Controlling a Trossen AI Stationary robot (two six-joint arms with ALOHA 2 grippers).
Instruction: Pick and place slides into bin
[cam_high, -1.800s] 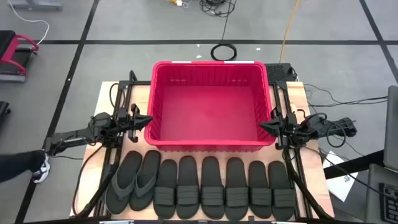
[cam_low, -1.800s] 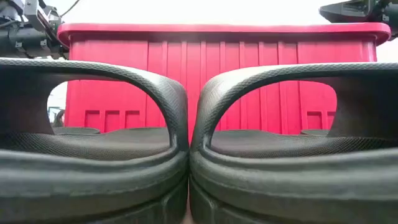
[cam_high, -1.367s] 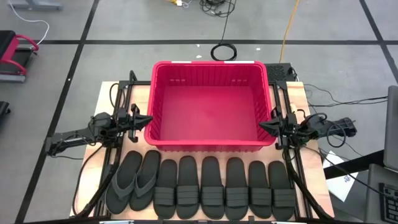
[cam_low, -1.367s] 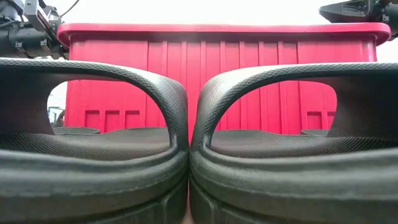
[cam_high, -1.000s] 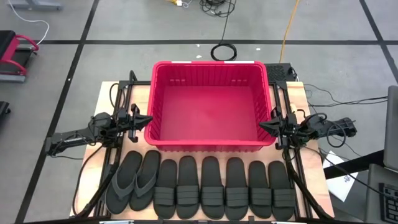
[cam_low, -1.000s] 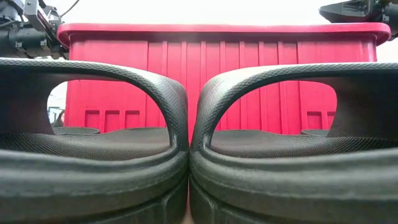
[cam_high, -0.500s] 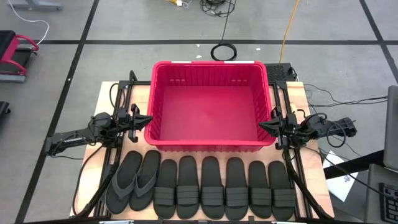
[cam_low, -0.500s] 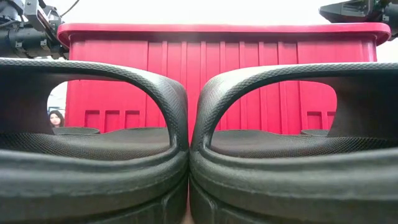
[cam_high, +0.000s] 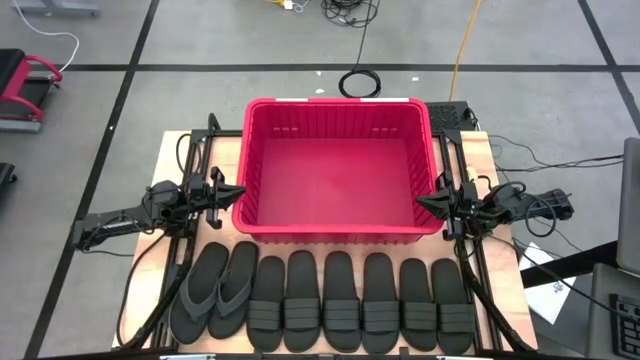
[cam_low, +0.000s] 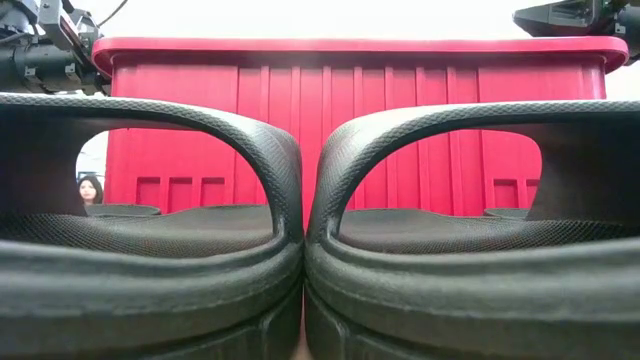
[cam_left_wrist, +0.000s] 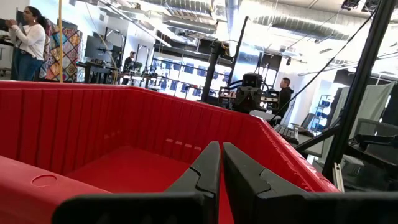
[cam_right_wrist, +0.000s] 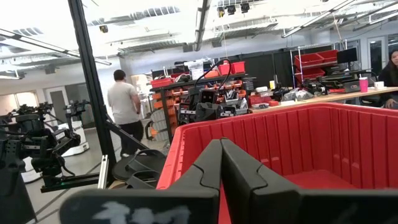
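Observation:
The red bin (cam_high: 338, 170) stands at the table's middle and far side, nothing in it. Several black slides lie sole-down in a row along the near edge: two thong-strap ones (cam_high: 212, 290) at the left, and wide-strap ones (cam_high: 360, 302) to their right; two of these fill the low view (cam_low: 300, 250). My left gripper (cam_high: 238, 192) is shut beside the bin's left wall, above its rim (cam_left_wrist: 219, 155). My right gripper (cam_high: 420, 201) is shut beside the bin's right wall (cam_right_wrist: 219, 152). Both are empty.
Black frame rails and cables run along both table sides (cam_high: 190, 250) (cam_high: 470, 270). People stand in the room beyond (cam_right_wrist: 124, 106) (cam_left_wrist: 28, 43). Bare table lies between the bin and the row of slides.

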